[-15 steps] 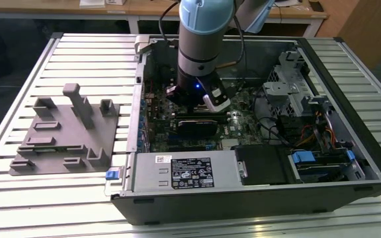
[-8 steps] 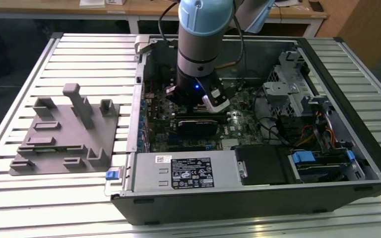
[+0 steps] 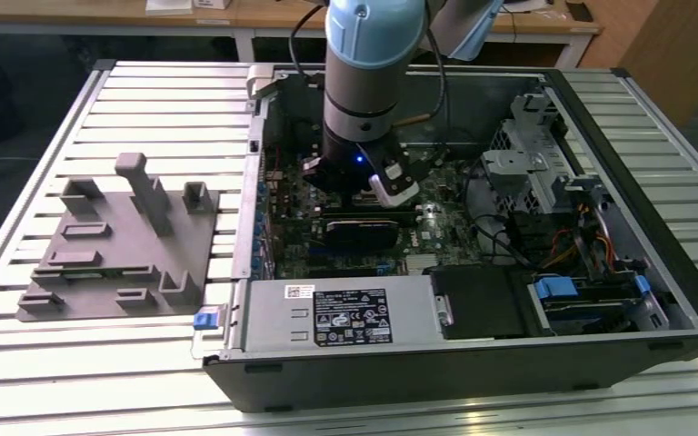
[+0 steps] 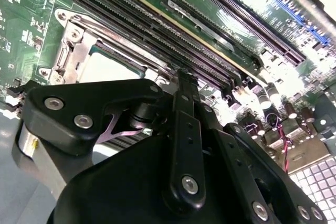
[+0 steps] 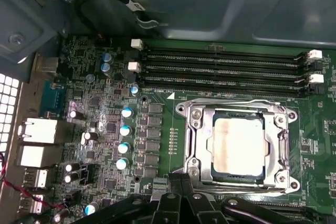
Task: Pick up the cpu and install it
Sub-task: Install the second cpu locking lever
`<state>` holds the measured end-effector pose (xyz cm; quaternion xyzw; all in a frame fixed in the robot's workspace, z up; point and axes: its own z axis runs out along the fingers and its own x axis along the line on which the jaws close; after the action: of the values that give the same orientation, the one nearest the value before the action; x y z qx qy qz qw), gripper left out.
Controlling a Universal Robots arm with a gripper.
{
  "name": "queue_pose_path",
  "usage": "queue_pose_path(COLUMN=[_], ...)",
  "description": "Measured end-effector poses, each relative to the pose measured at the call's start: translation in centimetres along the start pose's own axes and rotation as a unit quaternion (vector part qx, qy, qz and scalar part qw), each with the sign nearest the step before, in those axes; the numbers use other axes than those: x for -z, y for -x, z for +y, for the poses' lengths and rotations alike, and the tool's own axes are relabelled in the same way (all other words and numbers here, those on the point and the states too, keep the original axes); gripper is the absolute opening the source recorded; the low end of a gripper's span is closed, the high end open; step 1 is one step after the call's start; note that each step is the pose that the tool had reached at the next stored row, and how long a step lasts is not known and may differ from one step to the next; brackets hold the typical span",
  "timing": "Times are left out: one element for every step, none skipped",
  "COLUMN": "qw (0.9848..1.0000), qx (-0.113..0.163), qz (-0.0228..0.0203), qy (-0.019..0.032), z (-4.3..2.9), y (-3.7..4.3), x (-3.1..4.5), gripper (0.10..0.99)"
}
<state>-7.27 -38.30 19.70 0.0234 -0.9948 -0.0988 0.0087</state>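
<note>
The cpu (image 5: 239,147) is a flat silver square lying seated in the motherboard socket, with the metal socket frame (image 5: 194,145) around its edges. In the second wrist view the cpu (image 4: 107,67) shows just beyond the black finger linkage. My gripper (image 5: 180,181) hovers beside the socket's edge, shut, with nothing between its fingers. The exterior view has the arm reaching down into the open computer case (image 3: 640,209), the gripper (image 3: 367,195) low over the motherboard.
Long memory slots (image 5: 226,69) run beside the socket. Capacitors (image 5: 125,129) and rear ports (image 5: 37,132) sit on its other side. A grey fixture block (image 3: 119,241) lies on the slatted table at the exterior view's left. The power supply (image 3: 343,313) and drive cage (image 3: 531,150) crowd the case.
</note>
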Motion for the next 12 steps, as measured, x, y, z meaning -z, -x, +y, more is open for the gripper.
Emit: queue_pose_path(qw=[1.0000,1.0000,1.0000,1.0000,1.0000,1.0000,1.0000,1.0000,1.0000,1.0000,1.0000,1.0000], qx=[0.000,0.000,0.000,0.000,0.000,0.000,0.000,0.000,0.000,0.000,0.000,0.000], qz=[0.0000,-0.0001,-0.0001,0.0000,0.0000,0.0000,-0.0001,-0.0001,-0.0001,-0.0001,-0.0001,-0.0001], qy=[0.0004,0.0008,0.0010,0.0010,0.0010,0.0011,0.0012,0.0013,0.0015,0.0018,0.0024,0.0027], z=[0.02,0.05,0.08,0.11,0.17,0.23,0.29,0.34,0.38,0.43,0.47,0.49], y=[0.00,-0.01,-0.02,-0.03,-0.06,-0.10,-0.13,-0.15,-0.17,-0.20,-0.22,-0.23], x=[-0.02,-0.05,-0.08,-0.10,-0.13,-0.17,-0.22,-0.26,-0.32,-0.37,-0.43,-0.47], gripper=[0.106,0.106,0.106,0.106,0.106,0.106,0.106,0.106,0.106,0.106,0.106,0.106])
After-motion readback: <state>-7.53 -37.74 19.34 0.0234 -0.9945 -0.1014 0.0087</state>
